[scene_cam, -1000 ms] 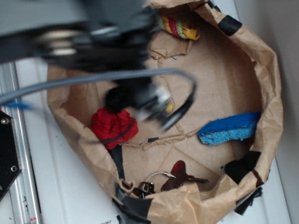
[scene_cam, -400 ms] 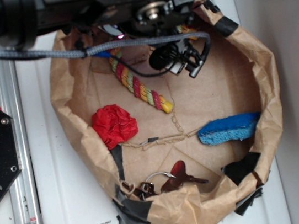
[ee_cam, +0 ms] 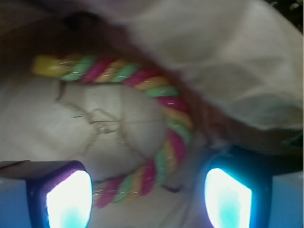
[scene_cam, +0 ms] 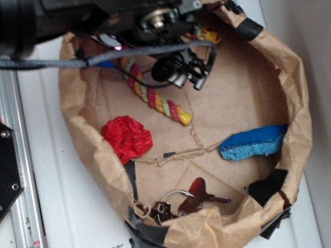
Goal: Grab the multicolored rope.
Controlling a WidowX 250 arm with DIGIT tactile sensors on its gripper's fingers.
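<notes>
Brown paper bag (scene_cam: 294, 93), rolled open, held everything: keys (scene_cam: 182, 202) at the near edge, a blue sponge (scene_cam: 254, 142) right, a red paper ball (scene_cam: 127, 138) left, and farther back the multicolored rope (scene_cam: 156, 100) curving under the arm. The gripper (ee_cam: 149, 199) hovered over it, jaws apart and empty — approach step, I'd say. Next: drop straight down astride the strand and close.

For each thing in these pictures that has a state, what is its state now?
Tool: open, holding nothing, above the rope.
Multicolored rope: curved, lying loose on the bag floor.
Paper bag: open, rim rolled down.
Red paper ball: crumpled, lying free.
Blue sponge: lying against the bag wall.
Keys: on a ring, lying flat.
</notes>
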